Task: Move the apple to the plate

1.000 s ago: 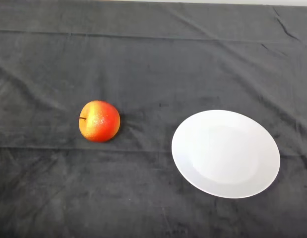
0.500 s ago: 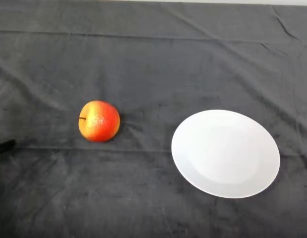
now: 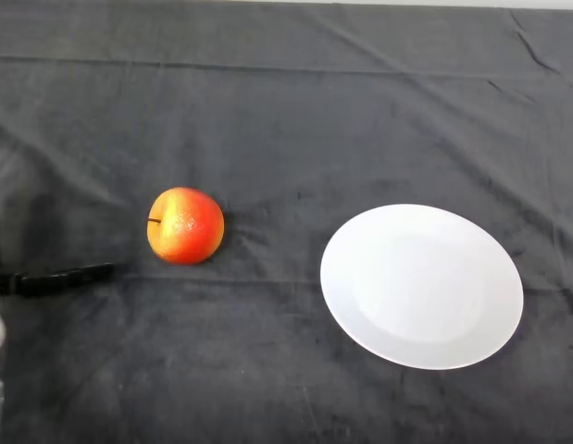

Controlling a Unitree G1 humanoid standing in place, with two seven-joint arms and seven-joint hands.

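At the left edge only a straight black finger of the hand (image 3: 68, 277) shows — whether it is open, I cannot tell. Near it the round, glossy red-yellow apple (image 3: 185, 226) rests on the wrinkled dark-clothed worktop (image 3: 295, 120), well apart from the smooth white plate (image 3: 421, 356) — bare cloth between.

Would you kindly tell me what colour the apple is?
The apple is red with a yellow-orange patch on top and left, seen in the head view.

Your apple (image 3: 185, 226) sits left of centre on the table (image 3: 295, 111), well apart from the plate (image 3: 421, 286); your left hand (image 3: 59, 278) reaches in at the left edge.
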